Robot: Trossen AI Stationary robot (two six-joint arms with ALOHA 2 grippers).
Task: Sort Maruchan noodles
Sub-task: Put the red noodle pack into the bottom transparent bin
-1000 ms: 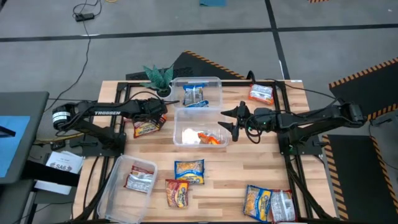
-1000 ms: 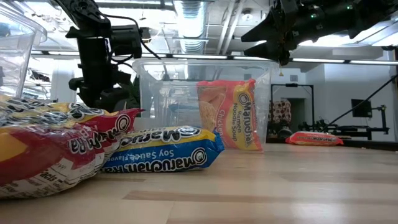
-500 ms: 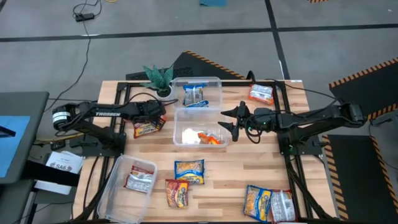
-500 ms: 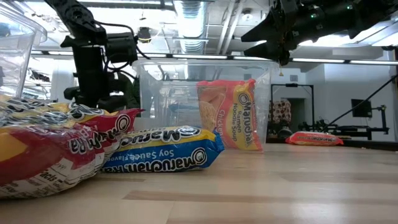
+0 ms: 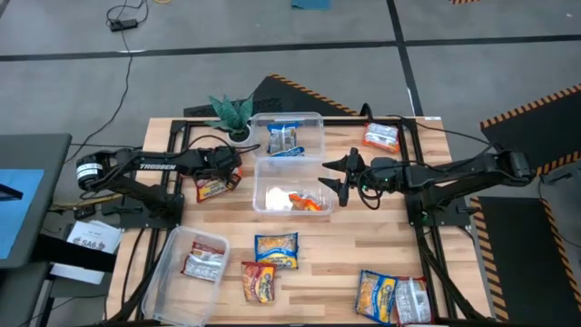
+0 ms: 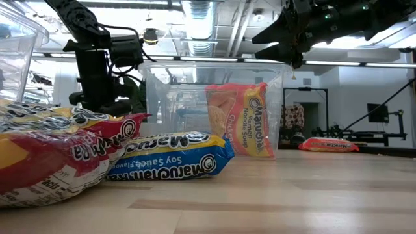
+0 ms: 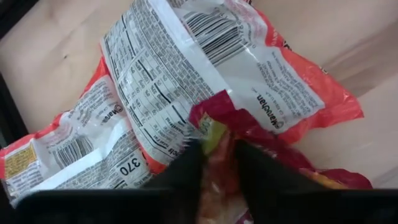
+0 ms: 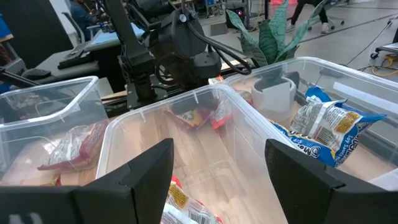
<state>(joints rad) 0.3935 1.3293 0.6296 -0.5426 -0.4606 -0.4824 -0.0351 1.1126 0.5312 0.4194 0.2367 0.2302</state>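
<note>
In the left wrist view's lower centre, the left gripper [image 7: 214, 165] has its jaws clamped on a red noodle packet's [image 7: 261, 149] crinkled edge: light, soft, slippery film over brittle noodles. Centre-right in the high view, the right gripper [image 5: 332, 173] hovers, jaws apart.

The pale wooden counter [image 5: 345, 232] stands on a grey concrete floor [image 5: 272, 54] crossed by dark seams, with yellow-and-black hazard-striped mats [image 5: 536, 104] at the upper right of the high view and behind the counter's far edge. A black cable [image 5: 127, 18] lies coiled on the floor at upper left, and a blue-topped dark desk [image 5: 23, 195] fills the left edge. Seen level, the room beyond is bright, with white ceiling ducts [image 6: 198, 16], long light strips [image 6: 351, 63] and a dark monitor [image 6: 377, 113] at right.
</note>
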